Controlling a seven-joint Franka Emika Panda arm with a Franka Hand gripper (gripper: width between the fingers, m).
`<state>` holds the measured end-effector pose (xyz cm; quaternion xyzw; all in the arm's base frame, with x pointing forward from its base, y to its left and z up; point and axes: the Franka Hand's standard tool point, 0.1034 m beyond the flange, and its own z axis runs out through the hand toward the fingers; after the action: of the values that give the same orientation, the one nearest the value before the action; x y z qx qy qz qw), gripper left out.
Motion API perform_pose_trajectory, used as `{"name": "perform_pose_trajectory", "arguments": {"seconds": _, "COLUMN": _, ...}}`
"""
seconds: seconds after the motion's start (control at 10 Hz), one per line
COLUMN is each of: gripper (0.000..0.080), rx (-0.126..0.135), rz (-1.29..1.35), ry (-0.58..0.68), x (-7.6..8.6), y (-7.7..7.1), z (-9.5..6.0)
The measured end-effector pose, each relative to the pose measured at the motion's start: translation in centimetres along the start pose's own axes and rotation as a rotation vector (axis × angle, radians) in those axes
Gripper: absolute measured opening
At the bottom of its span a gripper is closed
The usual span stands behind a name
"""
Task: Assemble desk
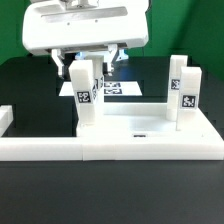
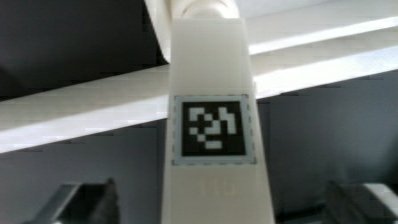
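Observation:
The white desk top (image 1: 150, 132) lies on the table with its rim up. A tagged white leg (image 1: 85, 100) stands upright at its corner on the exterior view's left, and another leg (image 1: 184, 90) stands at the corner on the right. My gripper (image 1: 88, 66) hangs over the left leg. In the wrist view that leg (image 2: 214, 130) runs up the middle with its tag facing the camera. My dark fingertips (image 2: 80, 203) stand on either side of it with a gap each side. The gripper (image 2: 217, 205) is open around the leg.
The long low white border rail (image 1: 35, 148) runs along the front and up the exterior view's left side. The marker board (image 1: 125, 88) lies flat behind the desk top. The table surface is black, and a green wall stands behind.

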<state>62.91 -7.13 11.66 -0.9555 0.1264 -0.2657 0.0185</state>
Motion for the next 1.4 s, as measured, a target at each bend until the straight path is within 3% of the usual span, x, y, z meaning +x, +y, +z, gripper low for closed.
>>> {"name": "perform_pose_trajectory", "arguments": {"seconds": 0.6, "gripper": 0.0649, "rx": 0.0, "rz": 0.0, "ry": 0.0, "x": 0.0, "y": 0.0, "z": 0.0}}
{"name": "perform_pose_trajectory", "arguments": {"seconds": 0.7, "gripper": 0.0649, "rx": 0.033, "rz": 0.018, "ry": -0.063, "x": -0.1, "y": -0.2, "z": -0.2}}
{"name": "perform_pose_trajectory", "arguments": {"seconds": 0.9, "gripper": 0.0649, "rx": 0.103, "rz": 0.057, "ry": -0.188, "x": 1.2, "y": -0.3, "z": -1.9}}
{"name": "perform_pose_trajectory", "arguments": {"seconds": 1.1, "gripper": 0.0649, "rx": 0.12, "rz": 0.076, "ry": -0.236, "x": 1.4, "y": 0.2, "z": -1.3}}
{"name": "perform_pose_trajectory", "arguments": {"seconds": 1.4, "gripper": 0.0649, "rx": 0.165, "rz": 0.127, "ry": -0.499, "x": 0.0, "y": -1.4, "z": -0.1}}
